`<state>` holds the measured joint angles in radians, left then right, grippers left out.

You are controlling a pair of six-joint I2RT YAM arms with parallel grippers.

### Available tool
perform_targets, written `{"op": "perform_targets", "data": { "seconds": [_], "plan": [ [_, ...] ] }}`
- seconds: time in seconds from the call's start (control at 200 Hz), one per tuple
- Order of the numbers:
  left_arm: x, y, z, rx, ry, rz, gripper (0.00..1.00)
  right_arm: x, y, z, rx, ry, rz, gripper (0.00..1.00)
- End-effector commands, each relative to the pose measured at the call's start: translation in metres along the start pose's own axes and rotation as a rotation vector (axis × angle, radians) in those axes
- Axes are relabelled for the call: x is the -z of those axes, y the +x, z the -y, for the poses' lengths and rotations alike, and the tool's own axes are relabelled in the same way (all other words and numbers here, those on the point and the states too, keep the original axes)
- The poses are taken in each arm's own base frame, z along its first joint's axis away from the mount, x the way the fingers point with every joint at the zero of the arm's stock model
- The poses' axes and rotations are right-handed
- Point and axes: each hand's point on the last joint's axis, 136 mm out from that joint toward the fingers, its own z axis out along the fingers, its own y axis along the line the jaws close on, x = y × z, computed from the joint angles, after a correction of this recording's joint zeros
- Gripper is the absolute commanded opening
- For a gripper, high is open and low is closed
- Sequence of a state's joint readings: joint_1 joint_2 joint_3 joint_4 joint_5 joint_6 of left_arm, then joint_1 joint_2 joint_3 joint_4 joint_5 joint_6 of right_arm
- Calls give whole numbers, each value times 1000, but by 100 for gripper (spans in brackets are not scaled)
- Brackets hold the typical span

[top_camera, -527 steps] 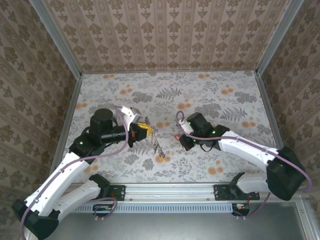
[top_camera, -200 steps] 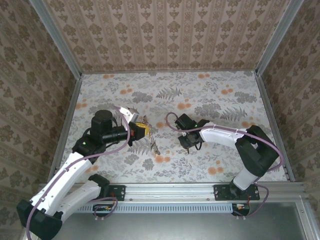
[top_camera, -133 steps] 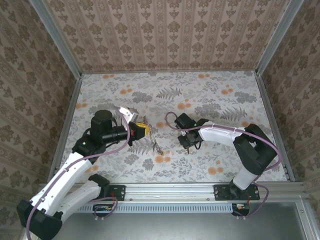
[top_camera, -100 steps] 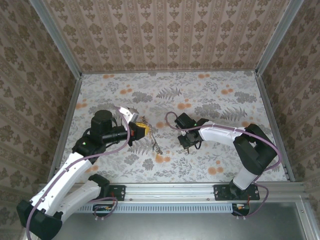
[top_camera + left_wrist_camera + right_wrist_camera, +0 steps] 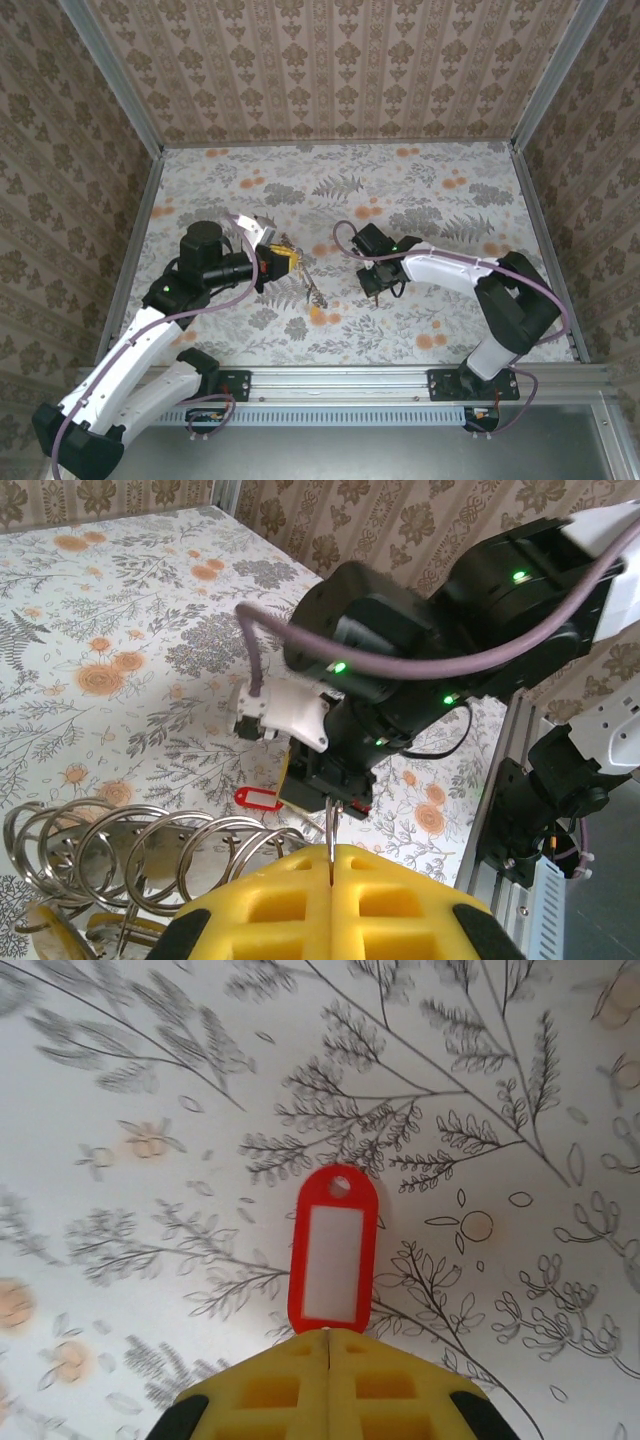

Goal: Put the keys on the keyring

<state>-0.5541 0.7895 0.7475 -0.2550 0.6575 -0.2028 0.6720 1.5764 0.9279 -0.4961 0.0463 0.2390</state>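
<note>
In the left wrist view my left gripper (image 5: 331,852) is shut on the keyring (image 5: 330,828), a thin metal ring seen edge-on and standing up from the yellow fingers. A bunch of wire loops (image 5: 120,842) hangs to its left. From above, that gripper (image 5: 288,262) hovers left of centre. One of the keys, a red plastic tag with a white label (image 5: 333,1250), lies flat on the floral table. My right gripper (image 5: 328,1335) is shut on its near end. The same red key (image 5: 258,799) shows under the right gripper (image 5: 327,792), which points down (image 5: 375,292).
Small metal pieces (image 5: 312,291) dangle from the left gripper toward the table. The floral table (image 5: 440,200) is walled by patterned panels on three sides. A metal rail (image 5: 340,380) runs along the near edge. The two grippers are several hand widths apart.
My right gripper has closed on the near end of the red key and shifted slightly. The left gripper has stayed shut on the keyring in place.
</note>
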Motion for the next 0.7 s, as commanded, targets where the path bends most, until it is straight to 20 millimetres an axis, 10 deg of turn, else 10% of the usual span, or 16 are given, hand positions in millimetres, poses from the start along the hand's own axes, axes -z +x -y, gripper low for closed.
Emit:
{"op": "perform_targets", "data": {
  "seconds": [0.0, 0.34, 0.695],
  "plan": [
    [7, -12, 11, -37, 24, 41, 0, 41, -13, -12, 44, -101, 163, 0],
    [14, -29, 48, -136, 148, 5, 0, 230, -21, -84, 418, -556, 871, 0],
    [5, -25, 95, -283, 338, -105, 0, 291, -21, -119, 591, -782, 1020, 0]
  ]
}}
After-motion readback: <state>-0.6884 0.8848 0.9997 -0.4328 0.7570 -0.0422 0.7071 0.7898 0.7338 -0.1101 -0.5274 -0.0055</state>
